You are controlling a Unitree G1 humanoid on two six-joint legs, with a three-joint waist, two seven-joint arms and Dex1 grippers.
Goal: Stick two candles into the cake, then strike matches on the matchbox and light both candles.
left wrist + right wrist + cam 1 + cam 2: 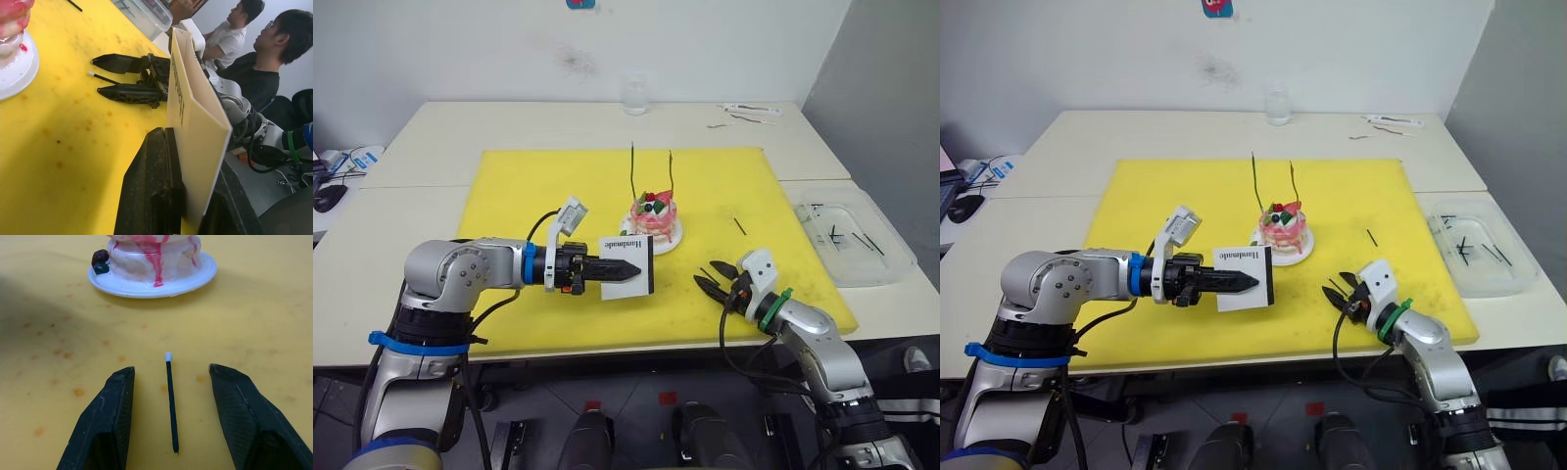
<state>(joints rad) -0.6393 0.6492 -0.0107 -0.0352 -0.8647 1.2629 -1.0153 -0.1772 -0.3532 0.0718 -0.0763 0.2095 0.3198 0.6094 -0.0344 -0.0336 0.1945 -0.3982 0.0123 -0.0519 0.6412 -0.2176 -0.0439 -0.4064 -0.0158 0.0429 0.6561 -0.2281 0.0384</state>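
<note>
I have the left gripper [628, 271] left of centre in the frame, its fingers clamped on the matchbox [628, 263], which stands on edge just in front of the cake [654, 217], apparently so a match can be struck on it. Both candles [632, 174] stand in the cake at mid-frame. Lower right, the right gripper [170, 416] rests low on the yellow mat [529, 186], fingers spread and empty, straddling a match [170, 400] lying between them, ready for pinching.

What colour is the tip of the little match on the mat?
White, on a black match; the right wrist view shows it best.
</note>
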